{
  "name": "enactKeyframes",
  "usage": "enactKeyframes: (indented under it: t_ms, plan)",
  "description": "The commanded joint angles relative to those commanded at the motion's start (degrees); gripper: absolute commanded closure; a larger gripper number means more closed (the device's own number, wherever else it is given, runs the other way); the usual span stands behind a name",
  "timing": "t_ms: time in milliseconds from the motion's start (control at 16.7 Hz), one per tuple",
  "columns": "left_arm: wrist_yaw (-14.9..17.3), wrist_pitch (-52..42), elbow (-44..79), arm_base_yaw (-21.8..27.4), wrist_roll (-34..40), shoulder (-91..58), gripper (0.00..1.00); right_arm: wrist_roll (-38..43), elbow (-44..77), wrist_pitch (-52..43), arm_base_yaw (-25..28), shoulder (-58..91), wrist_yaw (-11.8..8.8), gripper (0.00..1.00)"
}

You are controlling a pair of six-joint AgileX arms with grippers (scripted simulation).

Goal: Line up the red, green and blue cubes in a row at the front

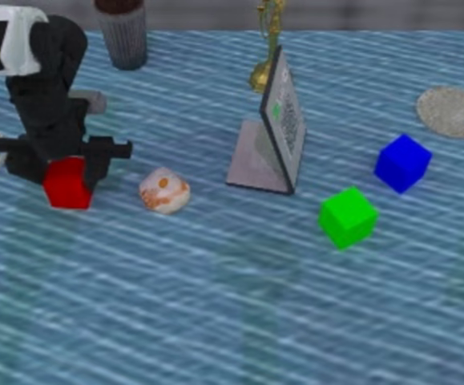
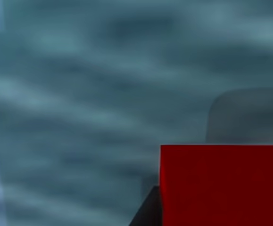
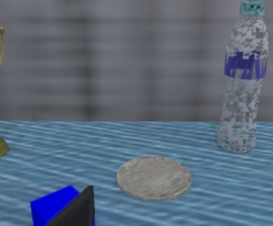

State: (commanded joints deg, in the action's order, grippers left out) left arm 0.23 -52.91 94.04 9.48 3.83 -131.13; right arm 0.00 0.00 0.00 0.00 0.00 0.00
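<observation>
red cube sits at the bench's left, pinched in the left tool. green cube and blue cube lie well apart at right. grasp step; next, carry red frontward beside them. right arm unseen from above.

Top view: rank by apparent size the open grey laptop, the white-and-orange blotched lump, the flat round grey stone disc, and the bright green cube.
1. Open grey laptop, clearly largest.
2. Flat round grey stone disc.
3. Bright green cube and white-and-orange blotched lump look about alike; not ranking those two.
</observation>
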Motion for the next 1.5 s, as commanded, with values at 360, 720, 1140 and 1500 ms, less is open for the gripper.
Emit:
enactKeyframes:
  t_ms: [360, 720, 1140, 1500]
  plan:
    - [-0.1, -2.8, 2.5, -0.2, -0.1, 2.0, 1.00, 0.0, 0.0, 0.0, 0.0, 0.0, 0.0, 0.00]
    - [-0.2, -13.9, 9.7, -1.1, 0.1, 5.5, 1.00, 0.0, 0.0, 0.0, 0.0, 0.0, 0.0, 0.00]
    - [-0.2, -13.7, 8.0, 1.3, 2.1, 6.9, 1.00, 0.0, 0.0, 0.0, 0.0, 0.0, 0.0, 0.00]
    - [-0.7, -11.6, -6.1, 17.0, 20.4, 18.2, 1.00, 0.0, 0.0, 0.0, 0.0, 0.0, 0.0, 0.00]
